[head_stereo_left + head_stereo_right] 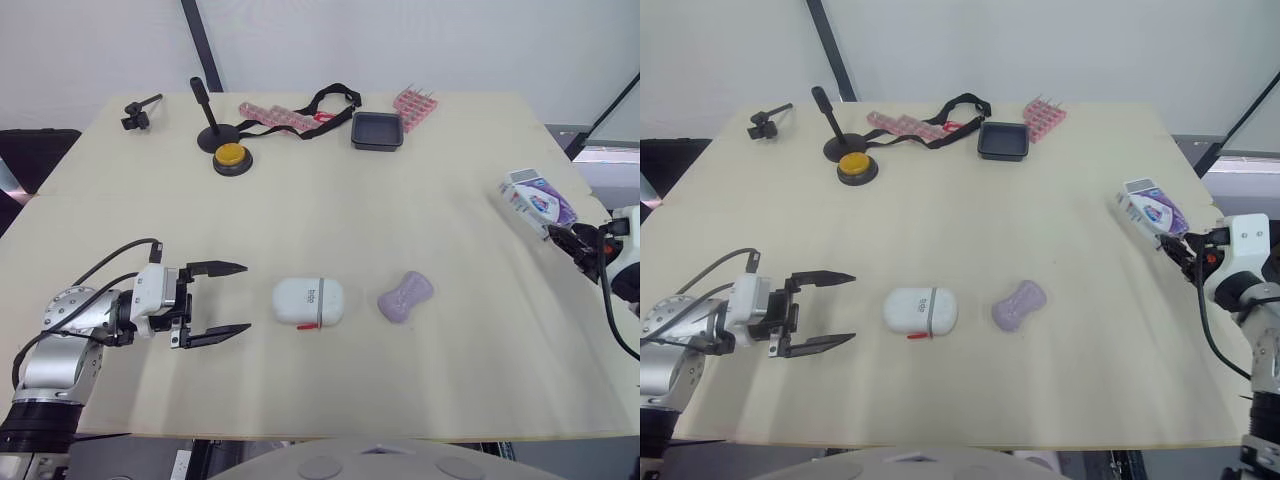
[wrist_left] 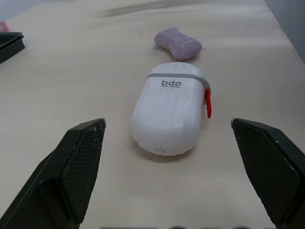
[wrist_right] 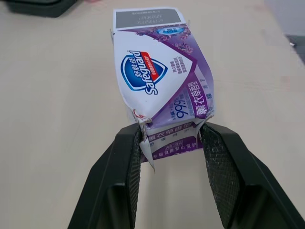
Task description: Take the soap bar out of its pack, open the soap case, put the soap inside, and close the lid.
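The left hand (image 1: 246, 297) hovers low over the left part of the counter (image 1: 420, 200). Its two black fingers are spread wide and hold nothing. They point at the case (image 1: 308, 302), which lies a little to the right of them and clear of the tips.

The case is a smooth white plastic capsule with rounded ends, a grey band round it and a small red tab at its side. Its lid is shut (small dark lettering sits beside the band). Near it on the right, not touching, lies the soap (image 1: 405, 296), bare on the counter. It is a matte lilac bar, pinched in at the waist.

Far to the right, near the counter's edge, the right hand (image 3: 171, 136) pinches the crumpled end of the pack (image 1: 537, 198) between both ribbed pads. The pack is a creased white and purple cardboard box with a blue shield logo, and its edge is torn at the gripped end. Whether its far end rests on the counter I cannot tell.

Along the back lie a small black clamp (image 1: 140, 112), a black stand (image 1: 210, 125), a yellow button (image 1: 232, 156), a pink rack (image 1: 276, 116), a black strap (image 1: 325, 102), a shallow black tray (image 1: 377, 131) and a second pink rack (image 1: 414, 104).

The counter is pale, matte cream board. Behind it hangs plain white.
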`<state>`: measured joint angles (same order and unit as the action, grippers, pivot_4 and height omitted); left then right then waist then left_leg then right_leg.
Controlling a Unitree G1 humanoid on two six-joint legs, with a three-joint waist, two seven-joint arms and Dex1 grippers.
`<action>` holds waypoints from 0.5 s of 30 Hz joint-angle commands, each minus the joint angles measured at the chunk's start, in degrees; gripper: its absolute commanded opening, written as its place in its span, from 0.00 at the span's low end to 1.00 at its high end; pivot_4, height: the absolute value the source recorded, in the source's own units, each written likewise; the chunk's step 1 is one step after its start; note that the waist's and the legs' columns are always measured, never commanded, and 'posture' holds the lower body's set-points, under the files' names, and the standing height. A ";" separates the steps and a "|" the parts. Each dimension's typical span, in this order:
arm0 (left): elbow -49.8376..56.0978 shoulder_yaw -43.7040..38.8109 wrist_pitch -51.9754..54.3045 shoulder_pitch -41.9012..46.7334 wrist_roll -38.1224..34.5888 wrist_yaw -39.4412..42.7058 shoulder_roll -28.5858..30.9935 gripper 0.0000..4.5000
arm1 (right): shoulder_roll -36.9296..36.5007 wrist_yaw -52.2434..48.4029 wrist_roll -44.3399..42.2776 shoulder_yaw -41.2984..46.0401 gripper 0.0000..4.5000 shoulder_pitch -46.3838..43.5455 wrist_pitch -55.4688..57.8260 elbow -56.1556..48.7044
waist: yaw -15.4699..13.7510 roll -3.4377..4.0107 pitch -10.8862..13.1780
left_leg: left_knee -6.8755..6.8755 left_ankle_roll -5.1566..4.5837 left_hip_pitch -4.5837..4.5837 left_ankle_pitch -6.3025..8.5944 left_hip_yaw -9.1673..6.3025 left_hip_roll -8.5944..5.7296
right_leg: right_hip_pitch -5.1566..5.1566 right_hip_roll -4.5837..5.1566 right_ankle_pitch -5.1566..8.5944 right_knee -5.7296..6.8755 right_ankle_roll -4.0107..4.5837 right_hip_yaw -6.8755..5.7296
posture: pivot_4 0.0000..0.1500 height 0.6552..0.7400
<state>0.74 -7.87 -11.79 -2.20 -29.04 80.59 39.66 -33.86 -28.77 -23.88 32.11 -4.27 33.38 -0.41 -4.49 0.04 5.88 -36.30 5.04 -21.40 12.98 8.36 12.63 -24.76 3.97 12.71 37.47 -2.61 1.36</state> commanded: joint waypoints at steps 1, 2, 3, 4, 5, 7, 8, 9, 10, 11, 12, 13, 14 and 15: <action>1.05 -0.53 -0.09 0.26 -0.52 -0.31 0.33 1.00 | 0.63 2.79 -1.02 1.23 0.44 0.24 0.64 -3.30 | -0.06 0.00 0.00 | 0.01 0.01 -0.01 0.00 0.00 0.00 | 0.00 0.00 0.00 -0.01 0.00 0.00 | 1.00 0.87; 1.18 -0.47 -0.13 0.24 -0.48 -0.44 0.26 1.00 | 1.12 3.09 -0.94 0.92 0.44 0.47 0.33 -3.12 | -0.09 0.00 0.00 | 0.02 0.02 -0.01 0.01 0.00 0.00 | 0.00 0.00 0.00 -0.02 0.00 0.00 | 1.00 0.87; 1.26 -0.42 -0.24 0.25 -0.37 -0.64 0.16 1.00 | 1.48 3.47 -0.90 0.77 0.44 0.61 0.22 -2.88 | -0.10 0.00 0.00 | 0.02 0.03 -0.02 0.01 0.00 -0.01 | 0.00 0.01 0.00 -0.04 -0.01 0.00 | 1.00 0.87; 1.31 -0.39 -0.32 0.26 -0.29 -0.78 0.10 1.00 | 1.71 3.76 -0.87 0.67 0.44 0.72 0.13 -2.73 | -0.11 0.00 0.00 | 0.02 0.04 -0.01 0.01 0.00 -0.01 | 0.02 0.01 0.00 -0.04 -0.01 0.00 | 1.00 0.87; 1.40 -0.34 -0.32 0.28 -0.27 -0.96 0.03 1.00 | 1.71 3.57 -1.18 0.70 0.44 0.70 0.30 -2.56 | -0.11 0.00 0.00 | 0.02 0.06 -0.01 0.02 0.00 -0.01 | 0.02 0.01 0.00 -0.05 -0.01 -0.01 | 1.00 0.87; 1.49 -0.27 -0.35 0.29 -0.25 -1.11 0.02 1.00 | 0.93 2.62 -1.05 0.29 0.50 0.99 0.24 -2.34 | -0.11 0.02 0.01 | 0.02 0.09 -0.01 0.02 0.00 -0.02 | 0.02 0.02 -0.01 -0.04 -0.01 0.00 | 1.00 0.87; 1.53 -0.23 -0.31 0.31 -0.26 -1.17 0.02 1.00 | 0.73 2.16 -1.30 0.26 0.56 1.04 0.30 -2.20 | -0.08 0.02 0.01 | 0.03 0.10 -0.01 0.03 0.00 -0.02 | 0.02 0.02 -0.01 -0.05 -0.01 0.00 | 1.00 0.87; 1.54 -0.21 -0.34 0.32 -0.24 -1.21 0.02 1.00 | 0.61 1.98 -1.34 0.32 0.62 1.09 0.25 -2.09 | -0.04 0.02 0.01 | 0.03 0.10 -0.01 0.03 0.00 -0.02 | 0.02 0.01 -0.01 -0.05 -0.01 0.00 | 1.00 0.87; 1.54 -0.16 -0.36 0.36 -0.21 -1.25 0.02 1.00 | 0.51 1.83 -1.36 0.38 0.70 1.08 0.21 -1.94 | -0.03 0.02 0.01 | 0.03 0.11 -0.01 0.03 0.00 -0.02 | 0.03 0.01 -0.01 -0.05 -0.01 0.01 | 1.00 0.87; 1.55 -0.12 -0.36 0.40 -0.19 -1.29 0.03 1.00 | 0.43 1.77 -1.32 0.41 0.78 1.06 0.17 -1.84 | -0.01 0.02 0.01 | 0.04 0.12 0.00 0.03 0.00 -0.02 | 0.03 0.01 -0.01 -0.05 -0.01 0.01 | 1.00 0.87; 1.56 -0.12 -0.29 0.47 -0.21 -1.42 0.01 1.00 | 0.14 1.25 -1.28 0.38 0.85 1.12 -0.13 -1.75 | -0.01 0.02 0.01 | 0.05 0.13 0.00 0.02 0.00 -0.02 | 0.03 0.01 -0.01 -0.05 -0.02 0.01 | 1.00 0.87; 1.56 -0.12 -0.21 0.54 -0.24 -1.53 0.00 1.00 | -0.10 0.72 -1.36 0.37 0.94 1.14 -0.42 -1.73 | 0.00 0.02 0.01 | 0.05 0.14 0.00 0.02 0.00 -0.02 | 0.03 0.01 -0.01 -0.05 -0.02 0.01 | 1.00 0.87; 1.57 -0.12 -0.21 0.57 -0.24 -1.62 -0.01 1.00 | -0.20 -0.55 -2.05 0.48 0.99 1.18 -0.90 -2.05 | -0.01 0.02 0.01 | 0.06 0.15 0.00 0.02 0.00 -0.02 | 0.03 0.00 -0.01 -0.05 -0.02 0.01 | 1.00 0.87; 1.58 -0.11 -0.18 0.58 -0.26 -1.69 -0.02 1.00 | -0.71 -1.54 -1.92 0.21 0.99 1.58 -1.39 -2.50 | -0.03 0.02 0.01 | 0.06 0.15 0.00 0.02 0.00 -0.02 | 0.03 0.01 -0.01 -0.05 -0.02 0.01 | 1.00 0.87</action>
<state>1.02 -7.75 -11.80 -2.09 -28.94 79.16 39.64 -32.83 -28.84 -24.67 31.66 -2.75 33.64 -1.13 -4.52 0.06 5.89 -36.24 5.20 -21.40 13.00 8.37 12.62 -24.73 3.98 12.70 37.41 -2.63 1.37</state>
